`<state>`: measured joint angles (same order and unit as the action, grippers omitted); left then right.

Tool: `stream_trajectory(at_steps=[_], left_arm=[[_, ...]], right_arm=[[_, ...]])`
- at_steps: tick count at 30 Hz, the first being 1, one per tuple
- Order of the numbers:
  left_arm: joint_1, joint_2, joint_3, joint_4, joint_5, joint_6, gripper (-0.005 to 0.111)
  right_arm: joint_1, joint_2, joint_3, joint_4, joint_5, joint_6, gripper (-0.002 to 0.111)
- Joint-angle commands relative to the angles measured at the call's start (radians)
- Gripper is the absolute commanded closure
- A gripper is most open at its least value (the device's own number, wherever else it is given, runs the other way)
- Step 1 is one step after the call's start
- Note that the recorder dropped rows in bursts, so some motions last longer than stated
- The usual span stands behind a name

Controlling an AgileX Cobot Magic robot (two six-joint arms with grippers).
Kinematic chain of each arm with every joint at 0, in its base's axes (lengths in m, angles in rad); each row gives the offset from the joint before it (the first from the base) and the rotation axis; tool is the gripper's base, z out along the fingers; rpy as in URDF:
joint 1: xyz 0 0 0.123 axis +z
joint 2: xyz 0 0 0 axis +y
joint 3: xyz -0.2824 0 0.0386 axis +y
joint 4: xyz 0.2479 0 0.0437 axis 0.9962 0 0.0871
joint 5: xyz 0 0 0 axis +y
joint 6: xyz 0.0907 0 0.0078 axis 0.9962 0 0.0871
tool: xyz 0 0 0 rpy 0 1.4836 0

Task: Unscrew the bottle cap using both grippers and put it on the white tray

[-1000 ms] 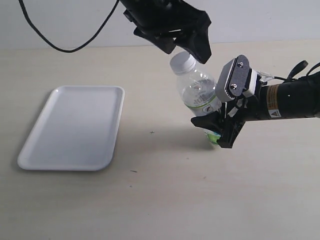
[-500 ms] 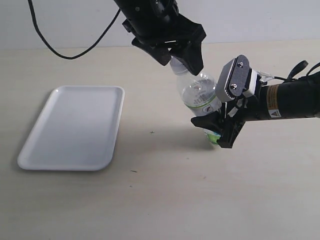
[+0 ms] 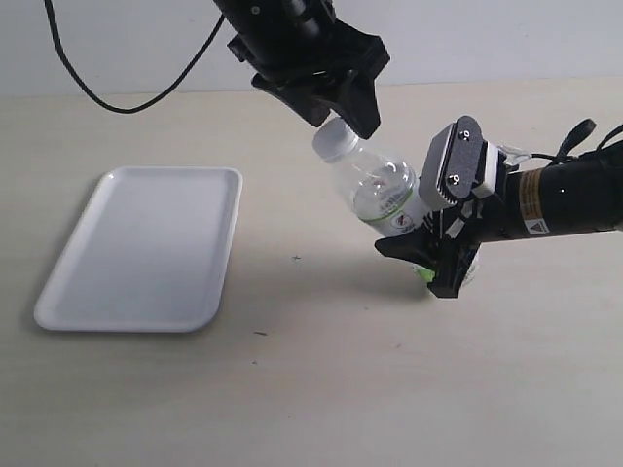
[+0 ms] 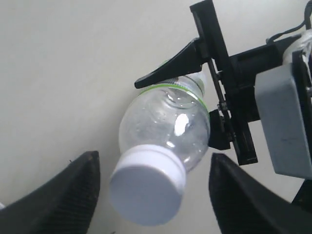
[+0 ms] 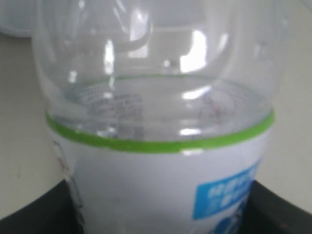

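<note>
While the white tray (image 3: 146, 243) lay bare on the left, well apart from the work, the right gripper (image 3: 425, 268) was clenched on the lower, labelled part of the bottle (image 3: 380, 190), holding it tilted with its neck leaning toward the tray's side. Whether the base touched the table I could not tell. Above it the left gripper (image 3: 341, 122) straddled the bottle cap (image 3: 334, 143), its jaws apart with a gap on either side in the wrist view, so nothing was gripped yet. The cap sat on the neck.

To my eye the job was at its start: lining up on the cap before any unscrewing. Next those jaws would need to pinch the cap's side squarely, along the slanted neck, then twist while the other arm stopped the bottle turning.

The table (image 3: 292, 389) was a pale, matte cream top with a few dark specks. Behind it ran a plain light wall (image 3: 506, 39), with a black cable (image 3: 115, 109) drooping across.
</note>
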<state>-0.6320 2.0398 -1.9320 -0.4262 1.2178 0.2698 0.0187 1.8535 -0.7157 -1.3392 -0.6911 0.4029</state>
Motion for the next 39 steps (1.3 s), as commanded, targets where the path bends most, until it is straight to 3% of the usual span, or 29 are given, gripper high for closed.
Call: stream_trajectory(at_steps=[1, 8, 14, 21, 34, 39], left_arm=[[0.004, -0.004, -0.009, -0.004, 0.003, -0.045, 0.047], [0.004, -0.007, -0.009, 0.013, 0.003, -0.038, 0.039], [0.004, -0.040, -0.009, 0.099, -0.026, -0.035, 0.039], [0.006, -0.060, -0.039, 0.099, -0.018, -0.019, 0.039], [0.095, -0.038, -0.037, -0.064, 0.003, -0.008, 0.039], [0.092, -0.038, -0.037, -0.111, 0.003, 0.029, 0.039]], right_arm=[[0.000, 0.007, 0.010, -0.031, 0.059, 0.003, 0.108], [0.000, 0.007, 0.010, 0.064, 0.049, -0.001, 0.108], [0.000, 0.018, 0.010, 0.092, -0.025, -0.028, 0.108], [0.000, 0.022, 0.010, 0.151, -0.059, -0.043, 0.108], [0.000, 0.022, 0.010, 0.164, -0.141, -0.062, 0.108], [0.000, 0.022, 0.010, 0.206, -0.141, -0.069, 0.108]])
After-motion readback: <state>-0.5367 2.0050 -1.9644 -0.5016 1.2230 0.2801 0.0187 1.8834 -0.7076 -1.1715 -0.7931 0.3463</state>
